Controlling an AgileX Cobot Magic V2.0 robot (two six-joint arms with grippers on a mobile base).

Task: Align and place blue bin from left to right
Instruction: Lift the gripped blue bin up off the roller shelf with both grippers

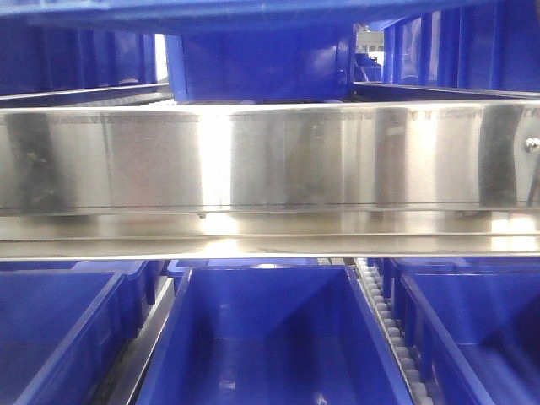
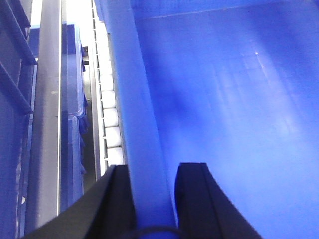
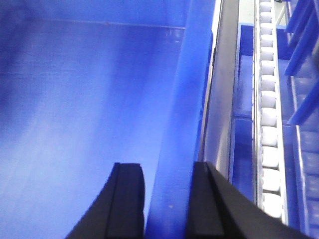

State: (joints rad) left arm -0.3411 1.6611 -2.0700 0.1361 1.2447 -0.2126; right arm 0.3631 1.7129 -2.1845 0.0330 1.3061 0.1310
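Note:
In the left wrist view, my left gripper (image 2: 152, 167) straddles the left wall of the blue bin (image 2: 229, 99). One black finger is outside the wall and one inside, both pressed against it. In the right wrist view, my right gripper (image 3: 164, 164) clamps the blue bin's (image 3: 89, 99) right wall the same way. The bin's inside is bare in both wrist views. Neither gripper shows in the front view, and I cannot tell which of the bins there is the held one.
A wide shiny steel rail (image 1: 270, 160) crosses the front view. Dark blue bins stand above it (image 1: 261, 59) and below it (image 1: 270, 337), (image 1: 51, 329), (image 1: 481, 329). White roller tracks (image 2: 110, 114), (image 3: 269, 109) and grey rails (image 3: 219, 124) run close beside the held bin's walls.

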